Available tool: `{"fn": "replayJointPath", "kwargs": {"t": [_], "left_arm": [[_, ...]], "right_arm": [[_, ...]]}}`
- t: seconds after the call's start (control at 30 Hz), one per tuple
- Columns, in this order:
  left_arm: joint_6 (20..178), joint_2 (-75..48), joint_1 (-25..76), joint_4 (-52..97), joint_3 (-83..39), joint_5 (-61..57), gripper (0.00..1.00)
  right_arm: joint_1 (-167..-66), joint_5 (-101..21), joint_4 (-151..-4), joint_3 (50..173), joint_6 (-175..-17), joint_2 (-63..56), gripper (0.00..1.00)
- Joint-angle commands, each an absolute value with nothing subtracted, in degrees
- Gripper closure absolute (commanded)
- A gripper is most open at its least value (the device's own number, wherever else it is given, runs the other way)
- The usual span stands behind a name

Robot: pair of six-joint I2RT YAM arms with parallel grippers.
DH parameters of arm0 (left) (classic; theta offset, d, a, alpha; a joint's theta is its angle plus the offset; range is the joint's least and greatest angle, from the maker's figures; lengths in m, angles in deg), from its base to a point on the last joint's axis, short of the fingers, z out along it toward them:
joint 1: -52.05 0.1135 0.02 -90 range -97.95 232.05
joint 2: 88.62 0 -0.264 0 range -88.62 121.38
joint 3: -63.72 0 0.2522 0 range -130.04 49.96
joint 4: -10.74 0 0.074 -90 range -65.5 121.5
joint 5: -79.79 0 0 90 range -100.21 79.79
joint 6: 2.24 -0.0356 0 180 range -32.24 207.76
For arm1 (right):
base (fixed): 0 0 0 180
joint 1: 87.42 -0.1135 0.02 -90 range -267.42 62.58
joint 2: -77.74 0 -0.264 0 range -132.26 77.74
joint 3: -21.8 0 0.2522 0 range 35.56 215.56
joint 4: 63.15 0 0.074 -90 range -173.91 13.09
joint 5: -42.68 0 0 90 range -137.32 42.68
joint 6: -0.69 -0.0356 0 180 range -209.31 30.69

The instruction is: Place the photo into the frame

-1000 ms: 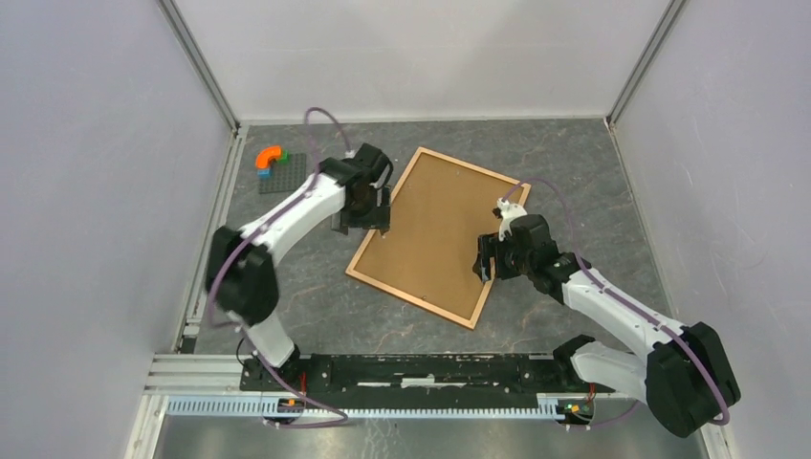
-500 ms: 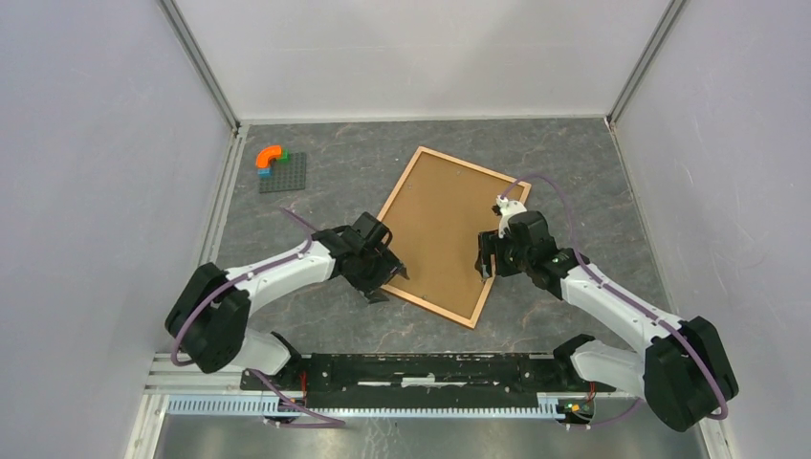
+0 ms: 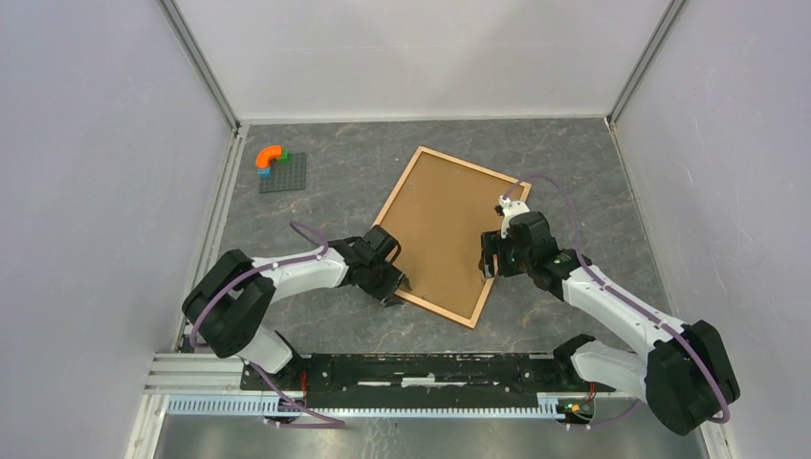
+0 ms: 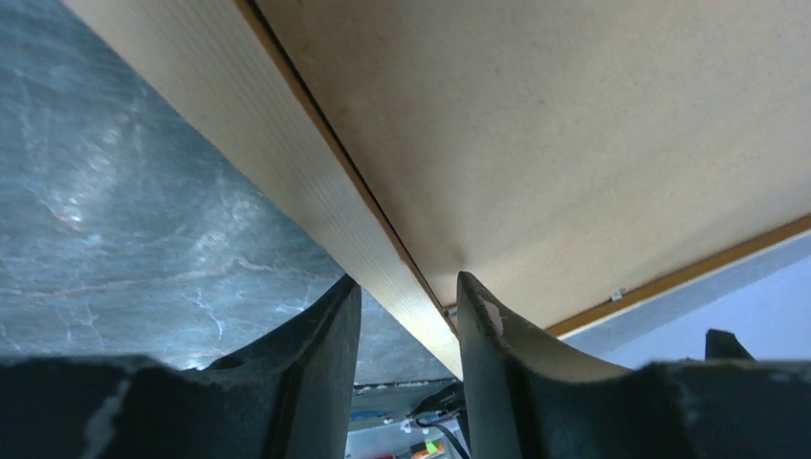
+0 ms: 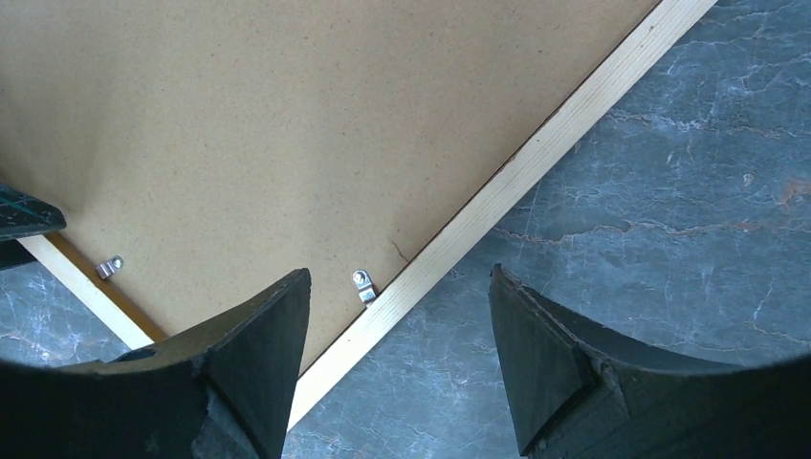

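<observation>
The frame [image 3: 397, 188] of light wood lies face down and askew mid-table, a brown backing board [image 3: 445, 229] inside it. My left gripper [image 3: 394, 285] reaches in low at its near-left corner. In the left wrist view the moulding [image 4: 316, 210] runs between the two fingers of that gripper [image 4: 402, 279], which stand close on either side; contact does not show. My right gripper [image 3: 491, 254] hovers open over the frame's right side. There the moulding [image 5: 536, 163] and a metal clip [image 5: 363, 285] lie between the jaws of the right gripper [image 5: 397, 273]. The photo is out of view.
A dark grey baseplate [image 3: 282, 172] with an orange curved piece [image 3: 271, 155] lies at the back left. Pale walls close in the table on three sides. The arms' mounting rail [image 3: 411, 368] runs along the near edge.
My left arm swung from the frame's far-left edge back to its near-left corner, dropped low, and its jaws narrowed round the moulding. The right gripper barely moved.
</observation>
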State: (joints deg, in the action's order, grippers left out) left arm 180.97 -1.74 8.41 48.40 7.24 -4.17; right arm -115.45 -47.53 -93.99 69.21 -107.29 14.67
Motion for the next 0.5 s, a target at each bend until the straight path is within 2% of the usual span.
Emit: {"fn": "replayJointPath", "kwargs": {"t": [0.0, 0.17, 0.3, 0.47], "left_arm": [[179.7, 1.0, 8.2, 52.7, 5.7, -7.7, 0.55], [172.3, 4.0, 8.4, 57.0, 3.7, -9.7, 0.67], [160.3, 4.9, 9.6, 63.1, 0.8, -16.2, 0.75], [140.6, 5.0, 12.6, 67.0, -2.5, -22.8, 0.95]], "right_arm": [[-115.6, -49.2, -93.0, 71.7, -106.4, 14.0, 0.26], [-115.6, -51.7, -94.3, 74.1, -105.8, 12.3, 0.26], [-115.6, -56.6, -96.0, 76.8, -104.3, 11.0, 0.25], [-114.4, -60.7, -96.9, 80.7, -102.8, 9.0, 0.24]]}}
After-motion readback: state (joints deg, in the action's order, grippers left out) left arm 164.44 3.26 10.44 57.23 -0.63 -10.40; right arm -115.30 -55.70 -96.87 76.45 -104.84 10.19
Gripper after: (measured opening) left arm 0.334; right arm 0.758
